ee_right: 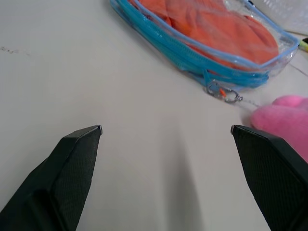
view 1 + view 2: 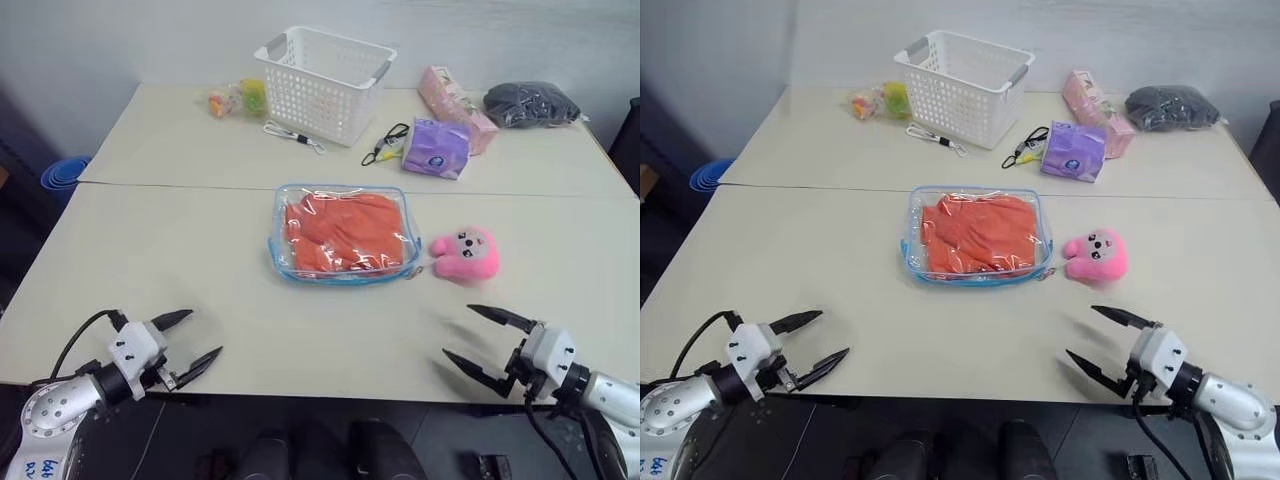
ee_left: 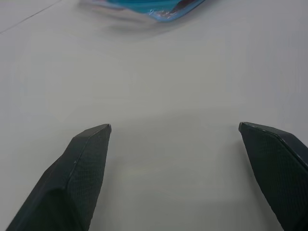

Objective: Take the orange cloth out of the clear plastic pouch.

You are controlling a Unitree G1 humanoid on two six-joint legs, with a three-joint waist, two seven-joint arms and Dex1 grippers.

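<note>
One pink plush toy (image 2: 465, 254) — beside clear plastic pouch (image 2: 343, 232)

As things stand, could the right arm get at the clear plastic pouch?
Probably yes: the right gripper is open, and bare table lies between it and the clear plastic pouch; the pink plush toy sits just to the side.

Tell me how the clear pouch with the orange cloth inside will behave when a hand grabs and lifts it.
The clear plastic pouch looks glossy, so it may slip in a pinch. It lies flat and thin, so it will probably sag when lifted by one edge. The wrinkled orange cloth fills it, so it is likely light and may bunch toward the low side.
</note>
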